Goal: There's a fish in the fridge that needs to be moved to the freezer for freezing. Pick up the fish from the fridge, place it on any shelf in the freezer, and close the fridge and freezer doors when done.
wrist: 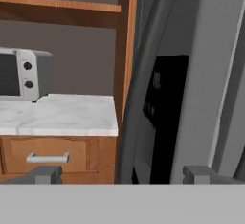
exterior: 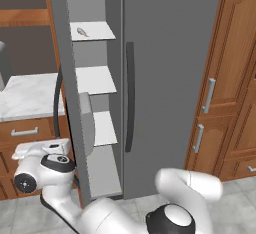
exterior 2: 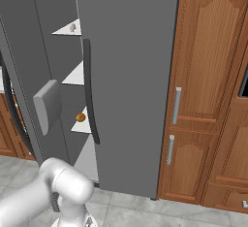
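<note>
- Already the fish (exterior: 82, 31) lies on the top shelf (exterior: 97, 30) of the freezer (exterior: 95, 93), the narrow compartment that stands open on the left of the tall grey unit; in the right base view only a small pale blob shows on that shelf, too small to tell apart.
- So, by my reading, the carrying is done and the step in hand is shutting doors: the fridge door (exterior: 172, 78) beside it is flush and closed, while the freezer door (wrist: 162, 117) hangs swung out towards the robot.
- From the hand view the black dispenser panel (wrist: 165, 108) on that door faces the hand (wrist: 122, 175), whose tips stand wide apart with nothing between them.
- Pushing should go well if the hand stays spread and presses flat on the door's outer face, near its free edge and away from the hinge, so the leverage is good.
- One risk is the dark bar handle (wrist: 143, 89) along the door edge: a fingertip could snag on it, so contact is better kept on plain grey panel.
- Further left sit the marble bench (wrist: 62, 115) and a microwave (wrist: 24, 74), well clear of the swing.
</note>
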